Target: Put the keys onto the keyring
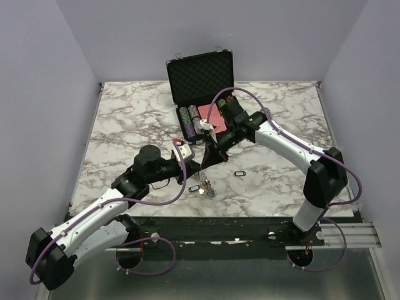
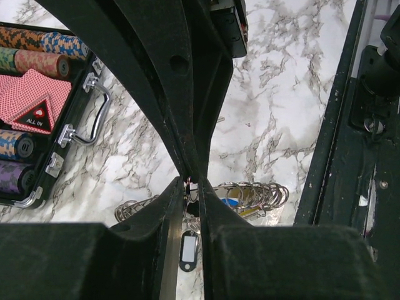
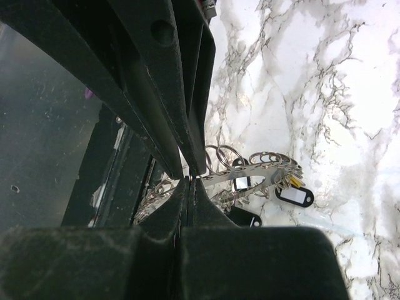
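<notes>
- Keyring (image 2: 250, 195), mid-frame, is held between both arms: right gripper (image 3: 187, 178) pinched together on its rim, left gripper (image 2: 190, 182) nearly closed on a small ring.
- Likely light, stiff, slippery; take the flat rim.
- Keys (image 3: 294, 195) cluster beside it; one lies apart, right of centre.
- Case (image 1: 200, 75) just above; table (image 1: 125, 125) edge below; room either side.

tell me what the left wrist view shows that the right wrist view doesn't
Only left wrist: the open chip case with chips and an ALL IN card. Only right wrist: three black keys at the keyring, two showing white labels. Both: the keyring, at least one white-labelled key, and the marble table.
</notes>
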